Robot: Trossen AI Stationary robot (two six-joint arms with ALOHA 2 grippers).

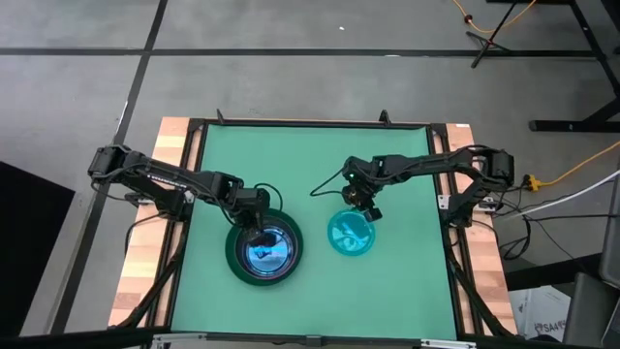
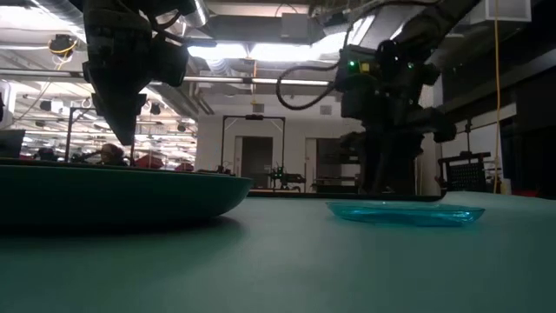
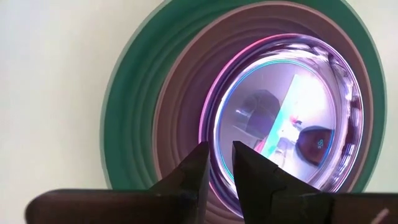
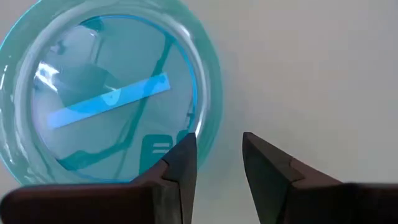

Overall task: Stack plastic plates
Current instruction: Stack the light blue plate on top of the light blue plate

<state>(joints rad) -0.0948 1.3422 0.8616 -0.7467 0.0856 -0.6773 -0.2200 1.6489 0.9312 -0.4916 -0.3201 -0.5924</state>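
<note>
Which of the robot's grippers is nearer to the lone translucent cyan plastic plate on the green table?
Right. The right gripper hovers at the cyan plate's rim; the left gripper hangs apart over the dark green plate stack.

The high view looks straight down from well above, taking in the whole green table (image 1: 310,174) and surrounding floor. The low view sits at table-top height, facing level across the surface into the room behind. The left wrist view looks closely down onto the stack of plates (image 3: 249,106); the right wrist view looks closely down onto the cyan plate (image 4: 106,93). High and low views share both the stack and the cyan plate.
</note>
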